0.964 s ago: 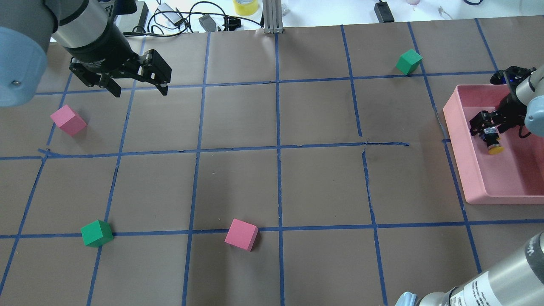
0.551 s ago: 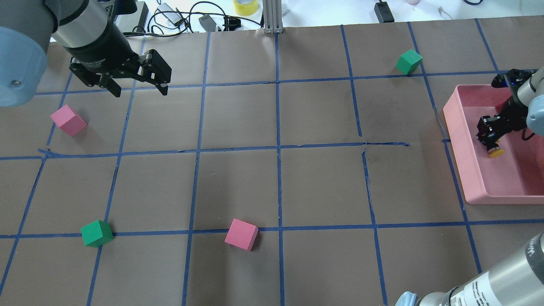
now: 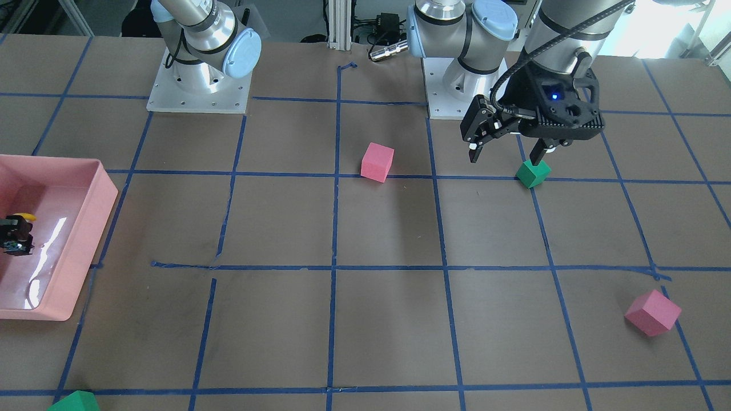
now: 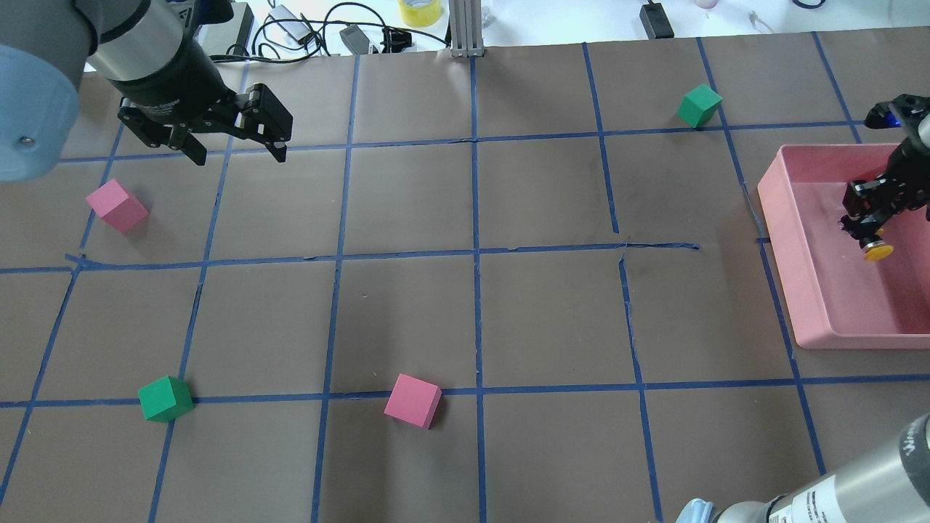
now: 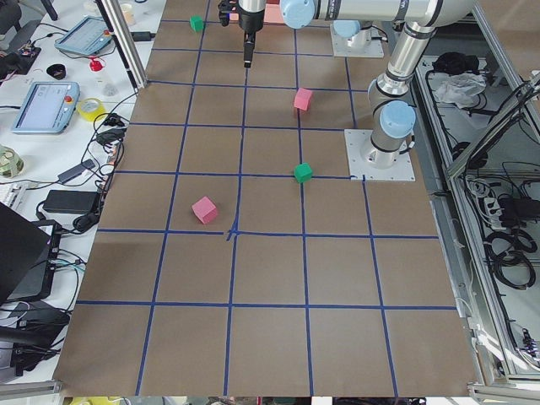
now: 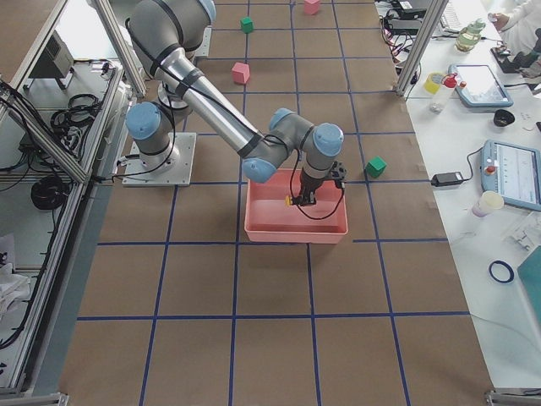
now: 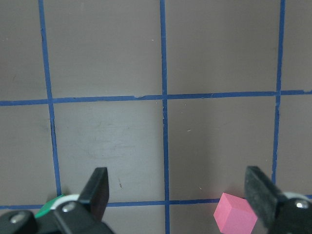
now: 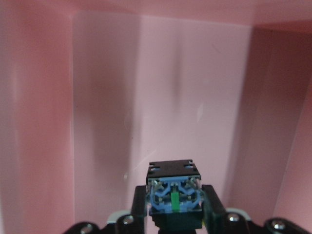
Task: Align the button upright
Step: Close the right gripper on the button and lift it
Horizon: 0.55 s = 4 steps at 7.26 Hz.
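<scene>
The button (image 4: pixel 878 253) has a yellow cap and a black body. My right gripper (image 4: pixel 868 232) is shut on it inside the pink tray (image 4: pixel 781 240). In the right wrist view the button (image 8: pixel 174 192) sits between the fingers (image 8: pixel 212 204), with its blue and silver terminal base facing the camera and its cap pointing away. The front view shows the button (image 3: pixel 23 217) over the tray floor. My left gripper (image 4: pixel 238 155) is open and empty, high above the table; it also shows in the left wrist view (image 7: pixel 179 190).
Two pink cubes (image 4: pixel 116 205) (image 4: pixel 413 400) and two green cubes (image 4: pixel 166 398) (image 4: pixel 699 105) lie scattered on the brown, blue-taped table. The tray stands at the top view's right edge. Cables and tape rolls lie beyond the far edge.
My right gripper has risen a little over the tray with the button in it. The left arm has not moved.
</scene>
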Each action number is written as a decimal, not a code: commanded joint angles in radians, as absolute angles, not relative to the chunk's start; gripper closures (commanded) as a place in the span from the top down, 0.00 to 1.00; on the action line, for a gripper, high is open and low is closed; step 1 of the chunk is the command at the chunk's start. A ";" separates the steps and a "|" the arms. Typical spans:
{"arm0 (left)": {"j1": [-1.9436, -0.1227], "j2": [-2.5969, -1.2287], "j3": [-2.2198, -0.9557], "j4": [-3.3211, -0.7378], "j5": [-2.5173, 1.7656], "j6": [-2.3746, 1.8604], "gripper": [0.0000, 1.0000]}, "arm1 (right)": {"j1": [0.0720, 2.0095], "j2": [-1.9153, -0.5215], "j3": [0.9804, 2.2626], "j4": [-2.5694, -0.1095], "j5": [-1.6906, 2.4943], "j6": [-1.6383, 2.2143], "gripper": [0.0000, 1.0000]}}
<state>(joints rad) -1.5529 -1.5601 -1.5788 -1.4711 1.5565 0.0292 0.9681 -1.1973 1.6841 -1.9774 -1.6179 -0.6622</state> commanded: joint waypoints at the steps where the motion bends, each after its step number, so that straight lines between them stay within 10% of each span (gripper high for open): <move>1: -1.554 -1.560 -1.580 -1.471 1.557 0.029 1.00 | 0.980 -1.241 1.585 -1.852 -1.580 -0.675 0.00; 4: -1.554 -1.560 -1.580 -1.471 1.557 0.029 1.00 | 1.099 -1.290 1.458 -1.776 -1.569 -0.660 0.00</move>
